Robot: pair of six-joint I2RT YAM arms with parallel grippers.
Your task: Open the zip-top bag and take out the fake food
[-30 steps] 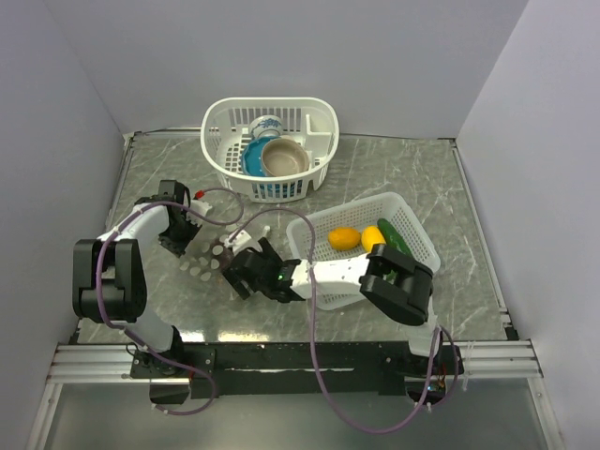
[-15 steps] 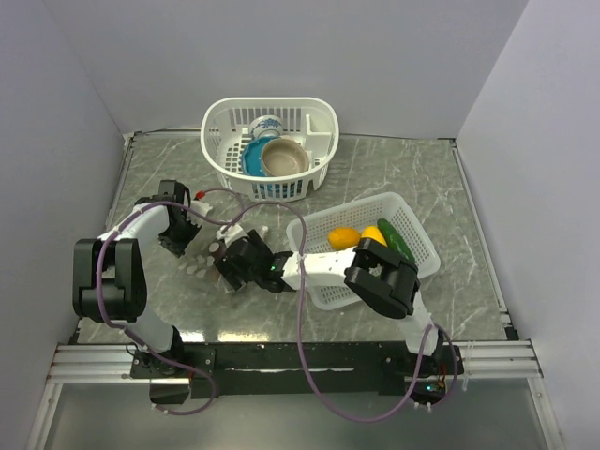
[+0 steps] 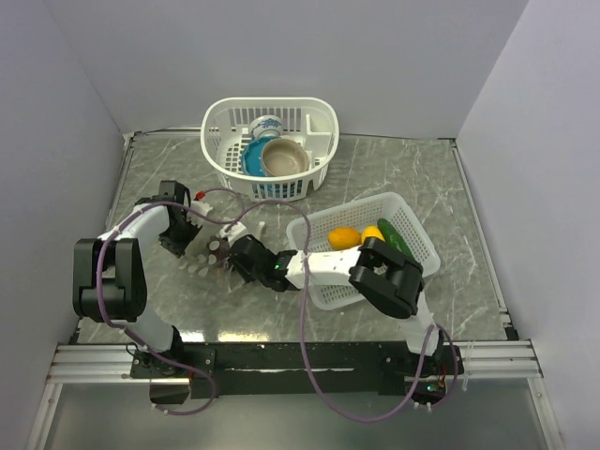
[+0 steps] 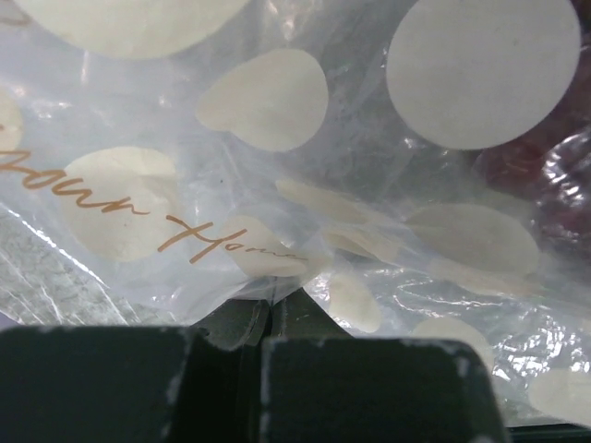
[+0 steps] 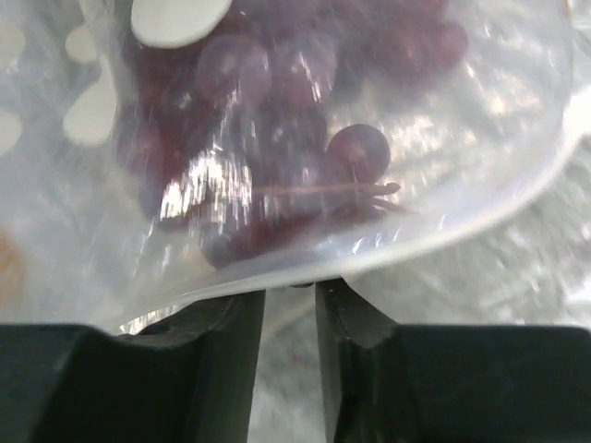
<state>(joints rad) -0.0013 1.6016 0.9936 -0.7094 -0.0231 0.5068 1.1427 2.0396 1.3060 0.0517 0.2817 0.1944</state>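
The zip-top bag (image 3: 202,261), clear with pale dots, lies on the table left of centre with a dark purple grape bunch (image 3: 220,247) inside. My left gripper (image 3: 185,236) is shut on the bag's left edge; in the left wrist view the jaws (image 4: 268,309) pinch the dotted plastic (image 4: 277,101). My right gripper (image 3: 240,253) is at the bag's right side. In the right wrist view it (image 5: 289,295) shows a slim gap, with the bag's whitish rim (image 5: 443,235) across the tips and the grapes (image 5: 277,120) just beyond. More fake food lies in a mesh basket: an orange fruit (image 3: 344,238), a yellow fruit (image 3: 373,233), a green cucumber (image 3: 395,236).
The white mesh basket (image 3: 417,246) with the fruit stands right of the bag, and the right arm reaches across its near-left corner. A second white basket (image 3: 321,120) at the back holds a blue bowl (image 3: 253,161), a brown bowl (image 3: 284,157) and a patterned cup.
My right gripper has slid left onto the bag, and its jaws have narrowed from wide open to a slim gap. The left gripper has kept its hold and place.
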